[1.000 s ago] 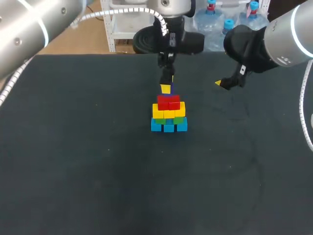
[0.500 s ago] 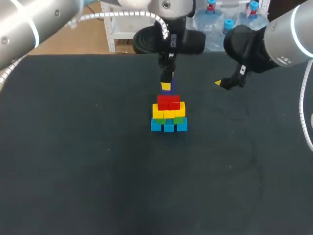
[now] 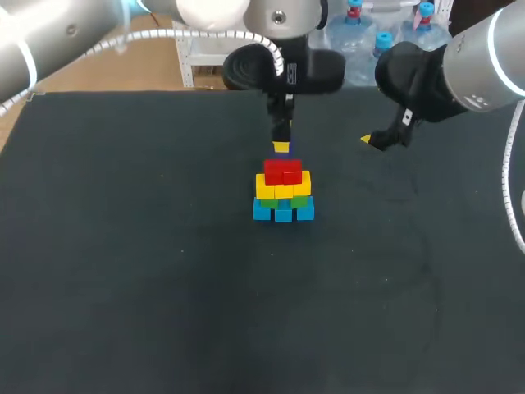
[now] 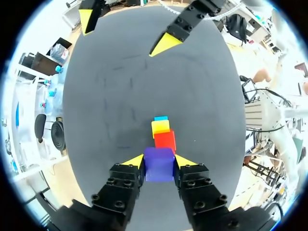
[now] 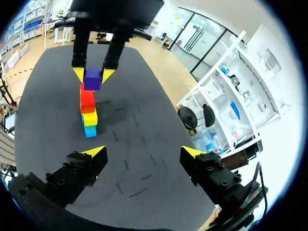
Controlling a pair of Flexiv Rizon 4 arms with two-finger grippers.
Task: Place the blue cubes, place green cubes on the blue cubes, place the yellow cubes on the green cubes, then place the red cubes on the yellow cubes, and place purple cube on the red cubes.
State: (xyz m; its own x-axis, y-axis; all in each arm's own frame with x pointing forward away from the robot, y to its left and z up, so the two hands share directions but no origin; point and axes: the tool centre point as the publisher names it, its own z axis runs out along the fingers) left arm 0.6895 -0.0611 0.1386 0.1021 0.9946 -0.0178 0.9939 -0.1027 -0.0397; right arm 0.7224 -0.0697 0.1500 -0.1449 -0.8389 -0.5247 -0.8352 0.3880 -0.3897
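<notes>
Left arm: it enters from the left side of the head view and reaches past the middle of the table point(image 3: 123, 246). The left tool point(image 4: 159, 161) is clenched on the purple cube point(image 4: 159, 164), one yellow-tipped finger point(image 4: 135, 161) pressed to each of two opposite faces. The cube is held level, directly over the stack.

Stack: it stands near the middle of the table, toward the far half.
- The blue cubes point(image 3: 283, 212) form the bottom row, resting on the table surface.
- The green cubes point(image 3: 299, 200) sit on the blue ones (only slivers of green show in the head view).
- The yellow cubes point(image 3: 283, 188) rest on the green.
- The red cubes point(image 3: 283, 171) form the topmost placed layer, side by side and narrower than the rows beneath.

Purple cube position: just above the red cubes and in line with the column as seen from the right wrist view. Its underside does not touch the red layer.

Right arm: it enters from the right side. The right tool point(image 5: 144, 153) is released, its fingers spread wide with nothing between them. It hangs above the table to the right of the stack, well apart from it, with its fingers aimed toward the column.
</notes>
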